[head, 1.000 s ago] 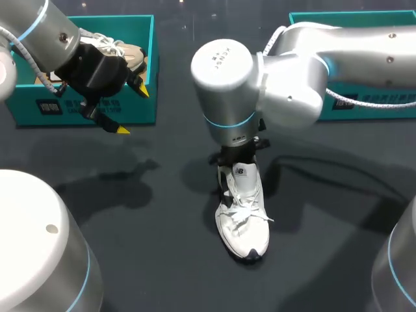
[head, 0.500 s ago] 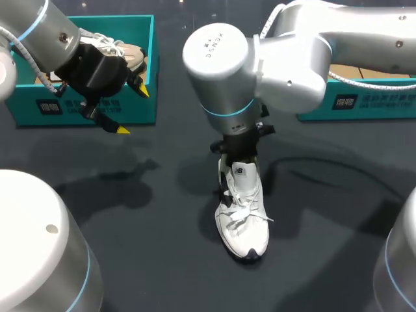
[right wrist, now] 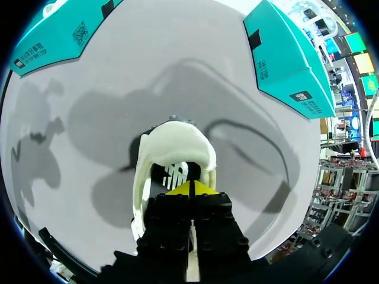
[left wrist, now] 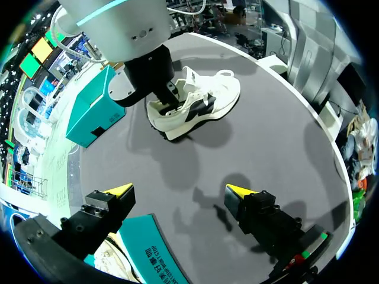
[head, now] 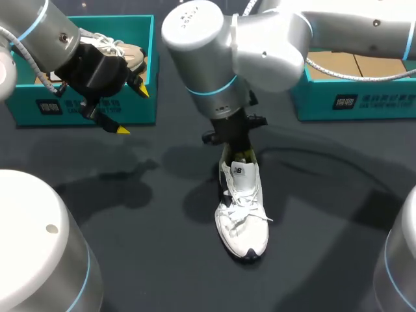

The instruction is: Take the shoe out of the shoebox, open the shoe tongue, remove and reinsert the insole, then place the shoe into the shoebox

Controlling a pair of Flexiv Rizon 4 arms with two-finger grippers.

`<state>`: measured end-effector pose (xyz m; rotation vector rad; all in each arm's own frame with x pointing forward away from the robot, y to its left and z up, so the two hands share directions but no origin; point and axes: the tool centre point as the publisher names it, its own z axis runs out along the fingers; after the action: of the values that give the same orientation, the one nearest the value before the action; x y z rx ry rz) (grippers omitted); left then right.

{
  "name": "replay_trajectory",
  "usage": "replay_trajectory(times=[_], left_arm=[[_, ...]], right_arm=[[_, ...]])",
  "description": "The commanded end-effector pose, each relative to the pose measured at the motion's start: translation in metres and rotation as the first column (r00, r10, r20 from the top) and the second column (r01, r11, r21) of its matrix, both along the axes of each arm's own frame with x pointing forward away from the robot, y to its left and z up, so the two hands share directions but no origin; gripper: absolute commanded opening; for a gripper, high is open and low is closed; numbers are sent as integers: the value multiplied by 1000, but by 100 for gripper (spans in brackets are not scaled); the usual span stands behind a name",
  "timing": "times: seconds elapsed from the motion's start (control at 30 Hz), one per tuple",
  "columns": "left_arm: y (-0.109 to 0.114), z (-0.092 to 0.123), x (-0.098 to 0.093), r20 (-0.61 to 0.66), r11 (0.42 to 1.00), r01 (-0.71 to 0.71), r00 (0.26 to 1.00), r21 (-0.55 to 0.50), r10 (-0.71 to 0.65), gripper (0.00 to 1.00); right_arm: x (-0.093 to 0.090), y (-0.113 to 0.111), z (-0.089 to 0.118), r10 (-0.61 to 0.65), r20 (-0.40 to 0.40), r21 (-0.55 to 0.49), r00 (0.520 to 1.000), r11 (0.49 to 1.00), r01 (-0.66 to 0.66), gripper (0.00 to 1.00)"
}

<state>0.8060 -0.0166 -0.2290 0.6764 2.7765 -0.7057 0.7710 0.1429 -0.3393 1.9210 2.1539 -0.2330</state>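
Moved over last 1 s: R arm, big wrist housing up and toward view's left in head view, uncovering more of R shoebox at far right. No shift in white shoe or L arm. White shoe upright on its sole, mid table, out of both boxes, toe toward camera, heel toward far edge, laces tied loose. R end effector straight down into shoe's collar opening behind tongue; yellow tips pressed together, no gap seen betw. them in R wrist view; anything thin pinched there, can't tell. Black finger bodies blocking most of shoe's inside, heel rim curving around ahead of tips. L end effector held above front wall of L shoebox, spread wide, nothing betw. fingers, well apart from white shoe. Same in L wrist view: tips far apart, teal box edge under them, white shoe and R arm's black end ahead across dark table. Second shoe, pale w/ white laces, lying inside L shoebox, partly hidden by L arm. R shoebox open, brown cardboard inside.
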Motion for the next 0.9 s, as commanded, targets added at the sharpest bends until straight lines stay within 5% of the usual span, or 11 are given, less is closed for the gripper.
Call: replay_trajectory(times=[0.03, 0.23, 0.7, 0.9], left_arm=[[1, 0, -1, 2, 1000, 0, 1000, 2, 0, 100], [1, 0, -1, 2, 1000, 0, 1000, 2, 0, 100], [1, 0, -1, 2, 1000, 0, 1000, 2, 0, 100], [1, 0, -1, 2, 1000, 0, 1000, 2, 0, 100]], right_arm=[[-5, 6, -1, 0, 12, 16, 1000, 1000, 0, 0], [-9, 7, 7, 3, 20, 110, 1000, 994, -5, 0], [-9, 7, 7, 3, 20, 110, 1000, 994, -5, 0], [-8, 10, 9, -91, -57, 113, 994, 989, 97, 0]])
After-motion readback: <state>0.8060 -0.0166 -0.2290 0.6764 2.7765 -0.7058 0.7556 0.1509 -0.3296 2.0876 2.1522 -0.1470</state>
